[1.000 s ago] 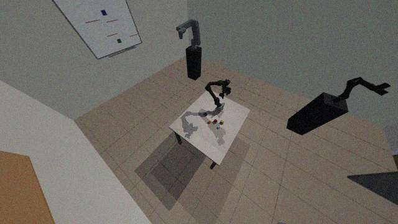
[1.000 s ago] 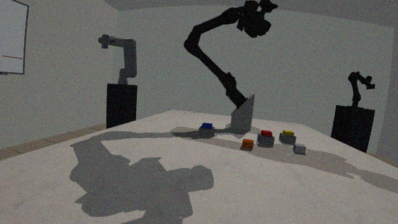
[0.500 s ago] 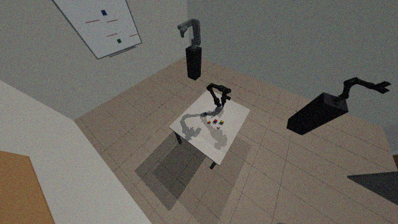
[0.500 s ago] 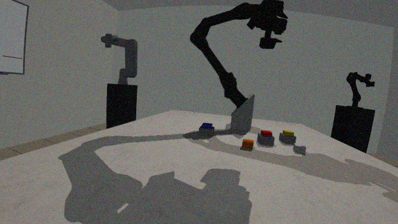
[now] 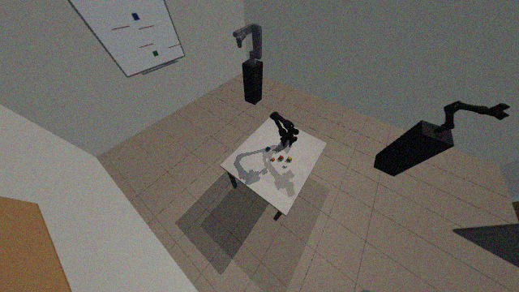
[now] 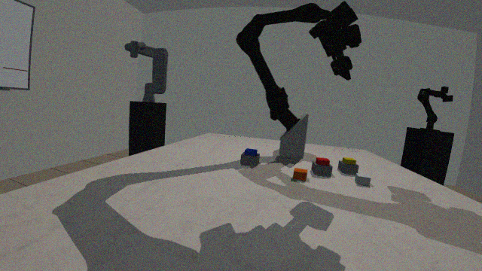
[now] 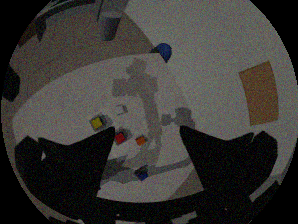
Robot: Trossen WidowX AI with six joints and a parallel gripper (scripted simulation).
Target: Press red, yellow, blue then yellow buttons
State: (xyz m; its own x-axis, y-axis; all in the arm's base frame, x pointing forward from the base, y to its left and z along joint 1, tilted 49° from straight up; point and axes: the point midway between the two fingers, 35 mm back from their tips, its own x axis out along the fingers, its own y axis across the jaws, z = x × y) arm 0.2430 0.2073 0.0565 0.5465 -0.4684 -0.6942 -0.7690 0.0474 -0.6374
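The fingers (image 6: pixel 342 71) stand wide open, gripping nothing, seemingly well above the red button (image 6: pixel 322 162) (image 7: pixel 120 138).

Two small blocks out on my tabletop (image 5: pixel 306 154) (image 6: pixel 181 203) (image 7: pixel 60 95): orange block (image 5: pixel 272 159) (image 6: pixel 300 175) (image 7: pixel 141 141) and pale block (image 5: pixel 285 166) (image 6: pixel 362 179) (image 7: pixel 121 109), apart. Behind, I see spare grey arm (image 5: pixel 256 40) (image 6: pixel 160 71) on black pedestal (image 5: pixel 252 83) (image 6: pixel 147 128); off to other side, spare black arm (image 5: pixel 449 115) (image 6: pixel 425 99) on own dark pedestal (image 5: pixel 409 150) (image 6: pixel 427 154). My whiteboard (image 5: pixel 162 36) (image 6: pixel 15 45) on wall: red lines, blue patch (image 5: pixel 135 16), green patch (image 5: pixel 155 53). Orange-brown panel (image 5: pixel 28 243) at top view's lower left corner. Wrist view gives me round blue object (image 7: pixel 164 51) past table edge, grey bin-like thing (image 7: pixel 109 29) near it, too dim to name.
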